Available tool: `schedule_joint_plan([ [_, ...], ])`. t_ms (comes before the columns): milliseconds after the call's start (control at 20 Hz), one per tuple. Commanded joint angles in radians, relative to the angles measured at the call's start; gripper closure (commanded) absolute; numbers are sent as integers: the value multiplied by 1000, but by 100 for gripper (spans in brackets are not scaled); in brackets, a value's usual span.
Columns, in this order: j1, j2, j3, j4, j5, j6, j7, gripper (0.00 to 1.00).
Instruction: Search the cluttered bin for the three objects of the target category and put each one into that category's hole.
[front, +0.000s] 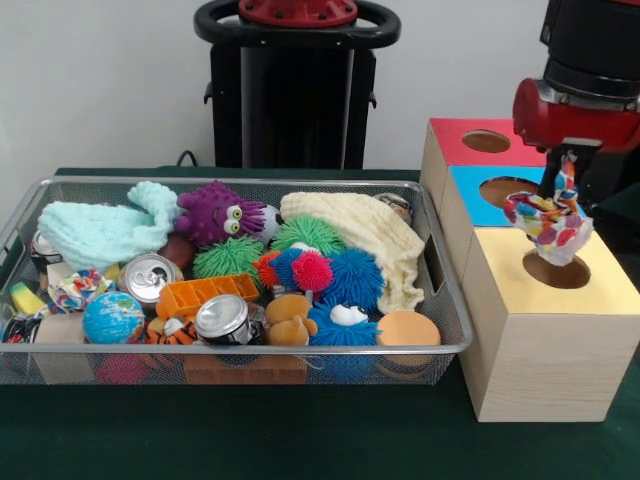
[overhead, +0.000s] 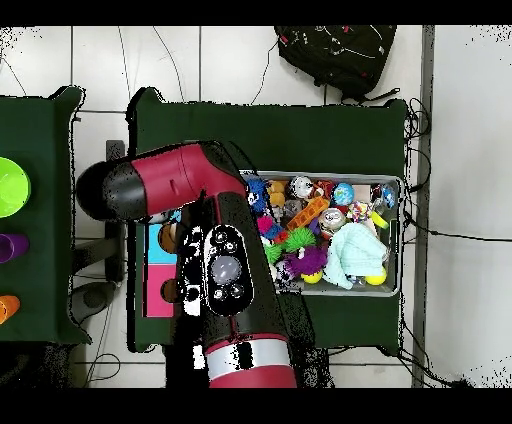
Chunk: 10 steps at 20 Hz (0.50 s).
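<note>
From where I stand, the fingers (front: 565, 172) are pinched shut on the top of a dotted plastic bag, which dangles limp just above the hole (front: 556, 270) in the yellow-topped cube (front: 560, 330). It looks light and floppy, all thin crinkled plastic, so nothing here is fragile; a grip on a loose fold or the bunched top seems safest, though the plastic could snag on the rim as it drops. Further out, a rope toy (front: 76, 289) lies at one end of the cluttered bin (front: 445, 290) on the table (front: 300, 440), beside a globe ball (front: 113, 318). The overhead view hides the cube under the arm (overhead: 225, 270).
</note>
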Motion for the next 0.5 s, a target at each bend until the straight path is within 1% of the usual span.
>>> schedule_joint_plan([
  [50,-9,89,-30,9,7,-94,179,100],
  [200,5,134,-41,11,6,-170,214,100],
  [350,32,163,-67,19,14,-217,257,100],
  [450,51,166,-86,26,32,-218,279,100],
  [500,57,156,-92,33,46,-204,281,100],
])
